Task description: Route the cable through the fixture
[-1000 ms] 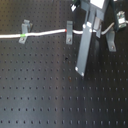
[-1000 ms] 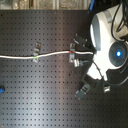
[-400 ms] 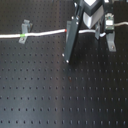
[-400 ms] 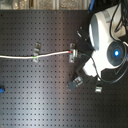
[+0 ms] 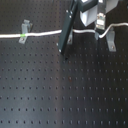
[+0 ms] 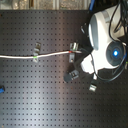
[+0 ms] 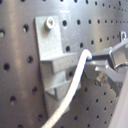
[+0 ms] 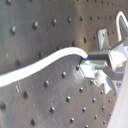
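The cable [image 5: 45,33] is a thin white cord that comes in from the first exterior view's left. Its green band [image 5: 22,36] sits at a small grey clip [image 5: 24,29]. It then passes behind a dark bar [image 5: 67,32] hanging from the hand and reaches a second clip [image 5: 111,40]. My gripper [image 5: 99,33] is shut on the cable beside that clip. In the first wrist view the cable [image 7: 70,90] crosses the grey bracket clip [image 7: 52,55] into the gripper [image 7: 94,61]. In the second exterior view a red band [image 6: 75,50] shows near the arm.
The black pegboard [image 5: 60,95] fills the scene. In the second exterior view the arm's white body [image 6: 106,45] hides the hand, and a small blue object [image 6: 1,89] lies at the second exterior view's left edge. Another clip [image 8: 102,36] shows in the second wrist view.
The hand has shifted toward the first exterior view's left; its dark bar now stands nearer the middle of the cable. The cable stays held.
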